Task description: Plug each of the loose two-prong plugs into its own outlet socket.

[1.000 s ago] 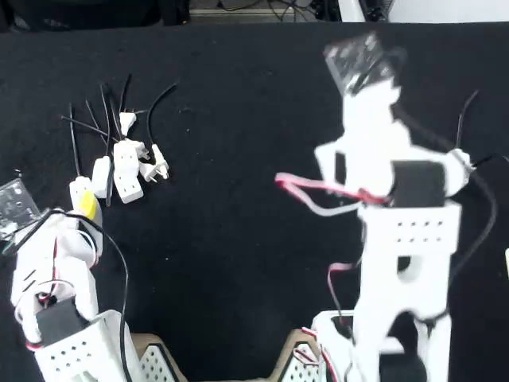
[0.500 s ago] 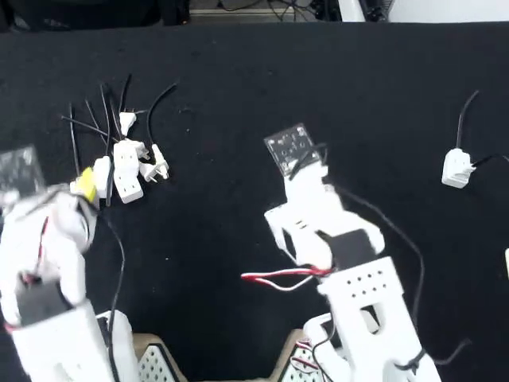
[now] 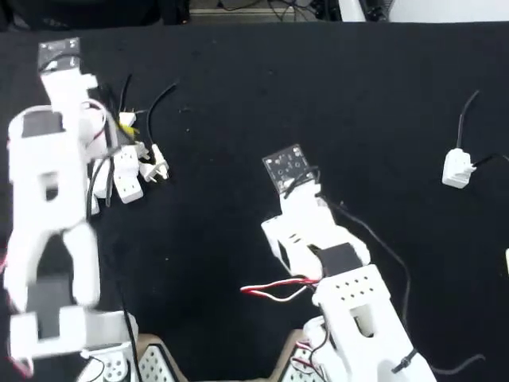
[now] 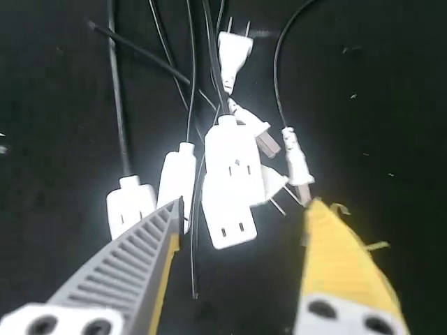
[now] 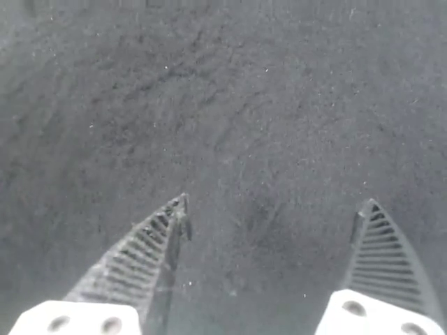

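Spreading across the frame, a black cloth table surface (image 3: 238,79) carried a tangle of white plastic outlet sockets (image 3: 127,173) and white two-prong plugs (image 3: 160,165) on black cords (image 3: 161,97) at the upper left of the high view. The left gripper (image 4: 244,204) hung released above this tangle. The right gripper (image 5: 276,202), also released, faced bare cloth at centre. A lone white connector (image 3: 456,169) lay at the right edge, and dark cables (image 3: 274,9) lay beyond the top edge.
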